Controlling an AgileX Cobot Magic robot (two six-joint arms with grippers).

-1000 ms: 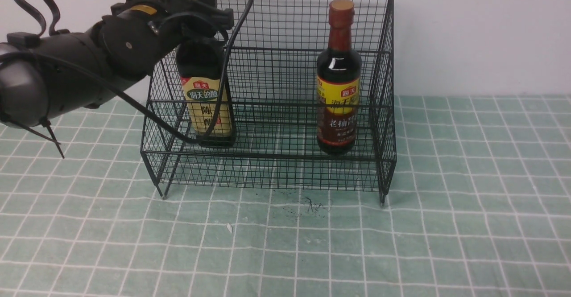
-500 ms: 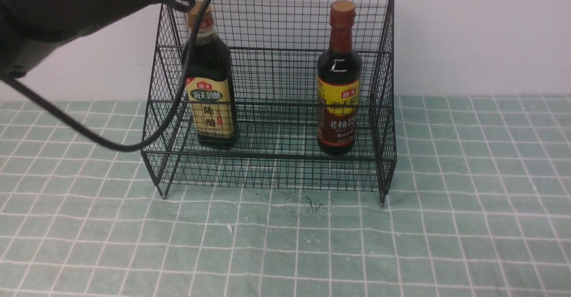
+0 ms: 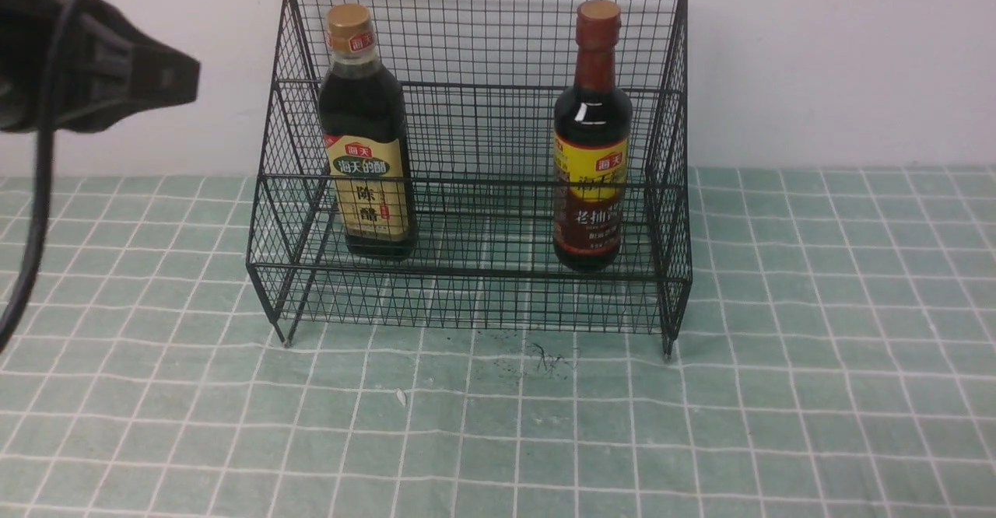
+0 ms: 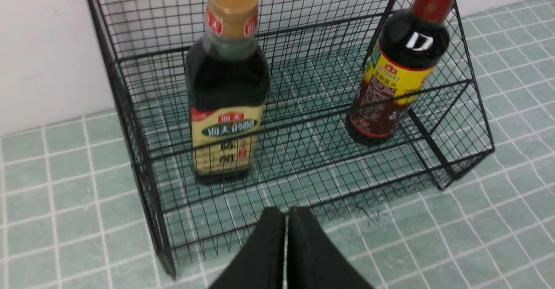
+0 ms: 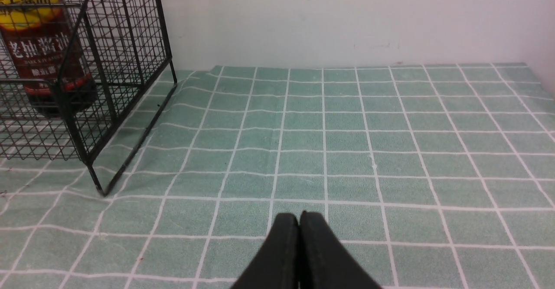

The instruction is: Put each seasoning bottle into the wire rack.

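With both bottles upright in the wire rack (image 3: 475,36) — gold-capped bottle (image 3: 366,145) left, red-necked bottle (image 3: 591,145) right — I'd pull my left gripper (image 4: 286,224), fingers pressed together and empty, clear of the mesh.

- The wire rack (image 3: 475,168) is open at the top; its tall back, sloping sides and low front rail block the other ways in
- Inside, the gold-capped bottle (image 3: 366,137) and red-necked bottle (image 3: 591,137) stand well apart, with a wide gap between them
- The table (image 3: 817,347) before and right of the rack lies bare
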